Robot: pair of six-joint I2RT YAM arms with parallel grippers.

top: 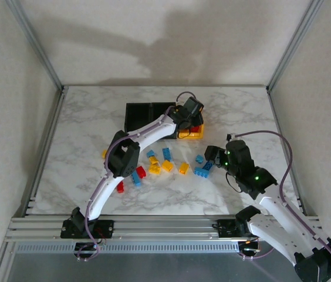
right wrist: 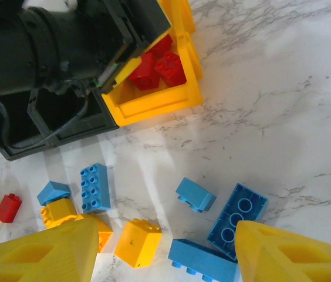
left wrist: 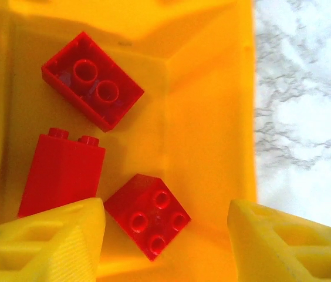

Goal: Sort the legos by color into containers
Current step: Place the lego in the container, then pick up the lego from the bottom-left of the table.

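Legos (left wrist: 148, 214): studs are showing too blurred for any lettering to be read.
Yellow bin (left wrist: 201, 117): no label is reading legibly.
Elsewhere: no text, brand or number is reading.

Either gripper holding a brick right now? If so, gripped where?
Nothing is held. The left gripper is open over the yellow bin, its three red bricks lying loose inside. The right gripper is open above blue bricks on the table.

The top view looks down from above and behind both arm bases (top: 86, 226) over the whole desk (top: 83, 117), the left wrist view peers straight down, very close, into the yellow bin (left wrist: 206, 76), and the right wrist view, farther back, shares that bin plus loose legos (right wrist: 95, 188).
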